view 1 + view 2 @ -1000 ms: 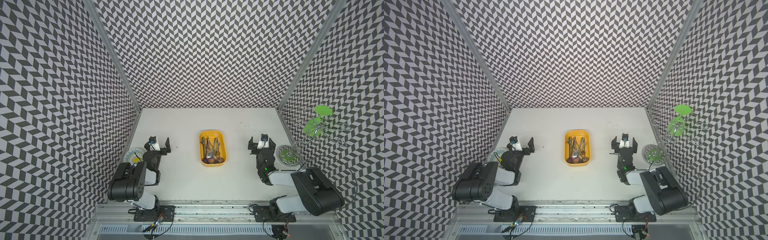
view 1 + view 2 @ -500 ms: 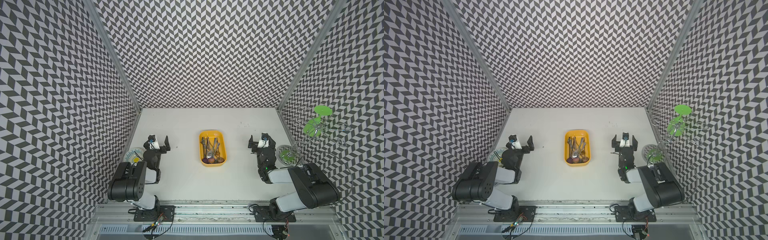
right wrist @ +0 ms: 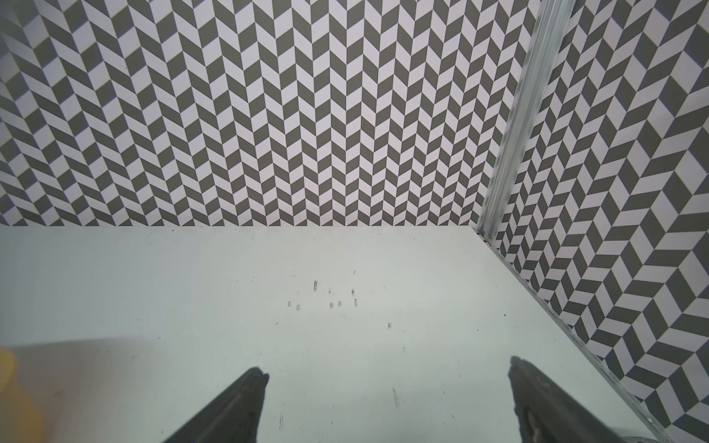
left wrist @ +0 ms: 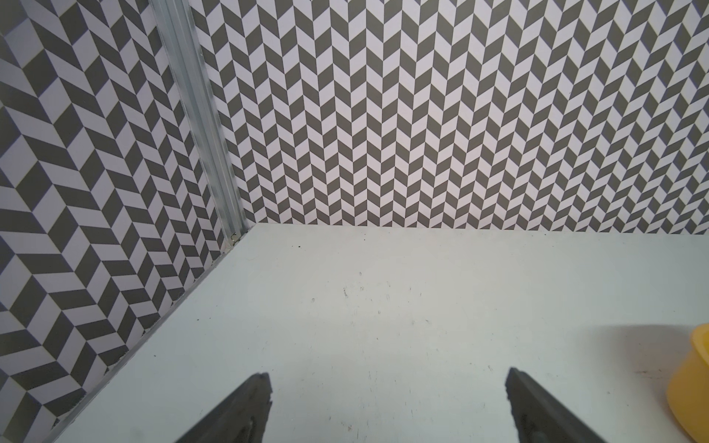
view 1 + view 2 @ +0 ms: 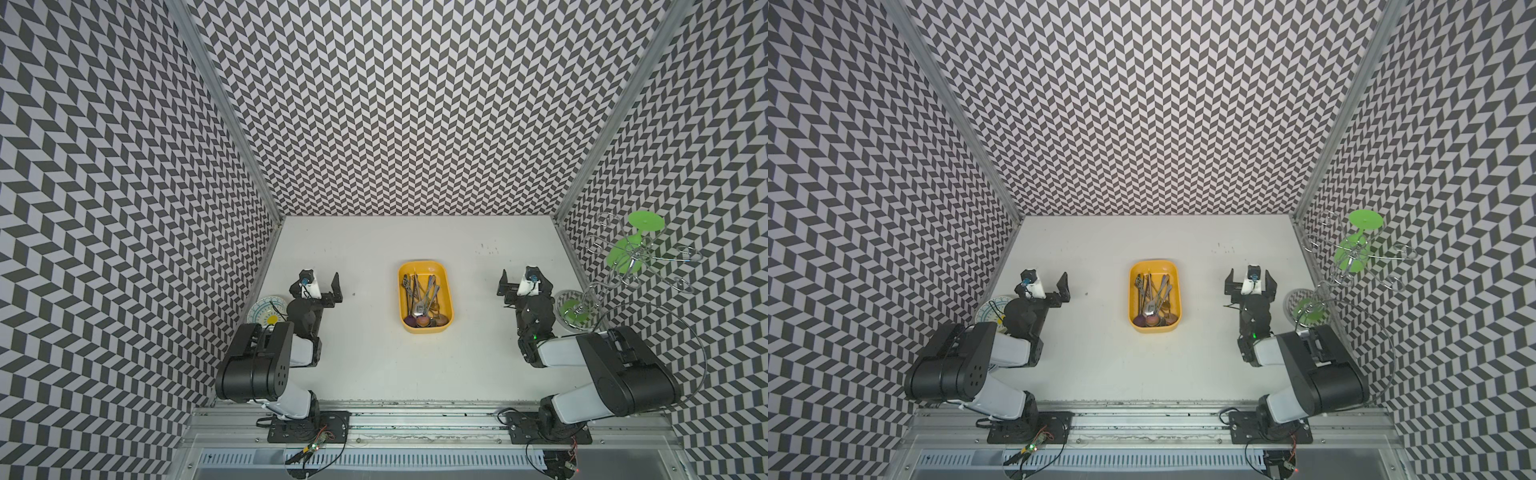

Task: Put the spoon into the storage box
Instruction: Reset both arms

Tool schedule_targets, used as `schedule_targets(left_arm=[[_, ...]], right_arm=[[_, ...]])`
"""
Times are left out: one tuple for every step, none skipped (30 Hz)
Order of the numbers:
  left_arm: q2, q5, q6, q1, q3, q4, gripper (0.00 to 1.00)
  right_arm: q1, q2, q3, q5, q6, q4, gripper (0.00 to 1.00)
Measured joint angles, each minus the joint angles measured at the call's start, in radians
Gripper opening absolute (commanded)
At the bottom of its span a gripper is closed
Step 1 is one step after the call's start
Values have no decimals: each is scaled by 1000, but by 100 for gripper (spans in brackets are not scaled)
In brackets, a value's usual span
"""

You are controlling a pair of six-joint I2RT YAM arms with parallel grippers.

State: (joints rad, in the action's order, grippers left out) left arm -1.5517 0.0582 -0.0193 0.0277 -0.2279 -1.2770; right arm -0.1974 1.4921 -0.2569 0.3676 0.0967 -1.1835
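Lying heaped inside the yellow storage box point(image 5: 424, 331) at the middle of the bench point(image 5: 374, 365) are several spoons point(image 5: 420, 306). The left fingers point(image 4: 249, 402) and right fingers point(image 3: 245, 399) are spread wide with nothing between them, one pair on each side of the box, well apart from it.

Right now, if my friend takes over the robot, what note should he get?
Left gripper: open, holding nothing, low over the table near the plate.
Right gripper: open, holding nothing, on the other side of the box.
Yellow storage box: mid-table between the grippers, with spoons lying inside.
Done: no spoon shows outside the box.
Left: probably nothing, but part of the plate is hidden, so check there.
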Motion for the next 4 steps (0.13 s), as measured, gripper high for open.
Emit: schedule_targets(left_arm=[[0, 0, 0, 0, 0, 0, 99], [0, 0, 0, 0, -1, 0, 99], [0, 0, 0, 0, -1, 0, 99], [0, 0, 0, 0, -1, 0, 99]], right_arm=[[0, -2, 3, -1, 0, -2, 100], [0, -10, 9, -3, 0, -2, 100], [0, -20, 19, -6, 0, -7, 100], [0, -34, 33, -10, 0, -12, 100]])
